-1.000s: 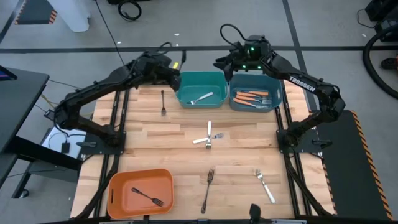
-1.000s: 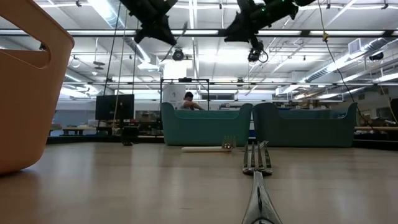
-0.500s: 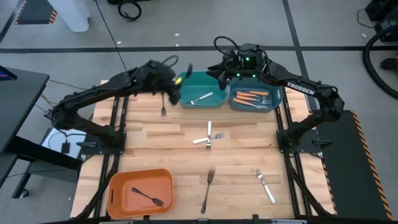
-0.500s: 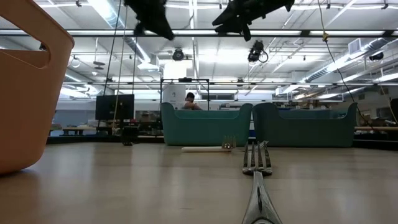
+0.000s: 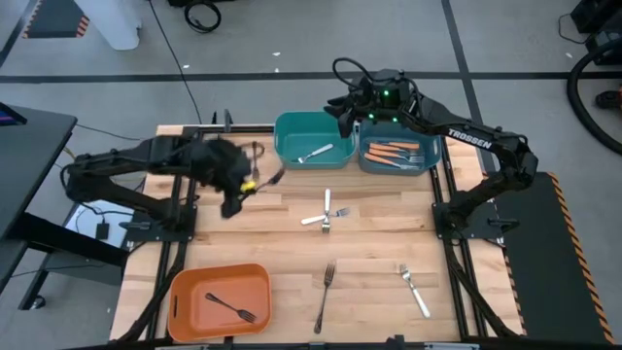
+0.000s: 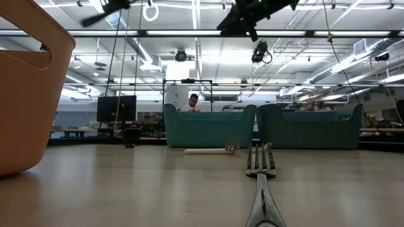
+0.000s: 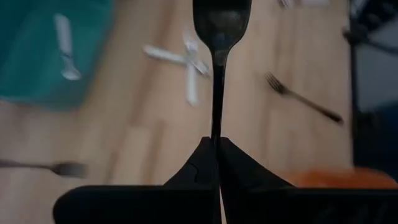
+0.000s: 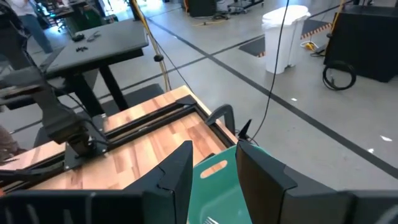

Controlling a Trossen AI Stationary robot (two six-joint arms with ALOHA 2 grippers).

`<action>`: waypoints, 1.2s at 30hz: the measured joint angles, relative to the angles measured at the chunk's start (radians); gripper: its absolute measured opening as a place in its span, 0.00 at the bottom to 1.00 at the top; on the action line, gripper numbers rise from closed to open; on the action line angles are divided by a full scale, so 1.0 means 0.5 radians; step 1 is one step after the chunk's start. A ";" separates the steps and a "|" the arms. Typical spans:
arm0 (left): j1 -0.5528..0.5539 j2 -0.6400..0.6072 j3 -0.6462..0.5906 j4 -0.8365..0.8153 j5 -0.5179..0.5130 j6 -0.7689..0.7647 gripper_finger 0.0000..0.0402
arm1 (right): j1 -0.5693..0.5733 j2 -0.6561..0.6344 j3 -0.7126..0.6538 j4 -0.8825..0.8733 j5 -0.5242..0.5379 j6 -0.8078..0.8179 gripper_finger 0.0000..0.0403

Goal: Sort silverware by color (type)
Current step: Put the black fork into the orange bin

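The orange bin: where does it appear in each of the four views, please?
High view: the orange bin sits at the lower left of the table.
Low view: it fills the left edge, very close.
Left wrist view: only an orange strip shows at the lower right.
Right wrist view: not in it.
Shared landmark: the left teal bin.

The table (image 5: 379, 228) is pale striped wood, in light and tan planks. Two bins are teal: the left teal bin (image 5: 292, 131) holds a white fork (image 5: 315, 154), and the right teal bin (image 5: 435, 146) holds orange-handled forks (image 5: 393, 152). The near bin (image 5: 185, 292) is orange, with a black fork (image 5: 230, 307) inside. The black gripper (image 7: 217, 163) grips a black fork (image 7: 219, 50). Two white forks (image 5: 326, 213) lie crossed mid-table; another dark fork (image 5: 326, 296) and a silvery-white one (image 5: 413, 289) lie nearer. Both arms are black
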 joint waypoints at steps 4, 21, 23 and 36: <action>-0.326 0.007 -0.001 -0.169 0.047 -0.229 0.02 | -0.022 0.000 0.000 -0.047 -0.003 -0.019 0.32; -1.629 0.219 0.000 -0.221 0.048 -1.556 0.03 | -0.054 0.000 0.000 -0.216 -0.019 -0.159 0.32; -1.681 0.305 0.000 -0.234 0.050 -1.605 0.03 | -0.054 0.000 0.000 -0.216 -0.019 -0.159 0.32; -1.740 0.856 -0.111 -0.095 0.070 -1.619 0.03 | -0.052 0.001 0.000 -0.220 -0.121 -0.158 0.32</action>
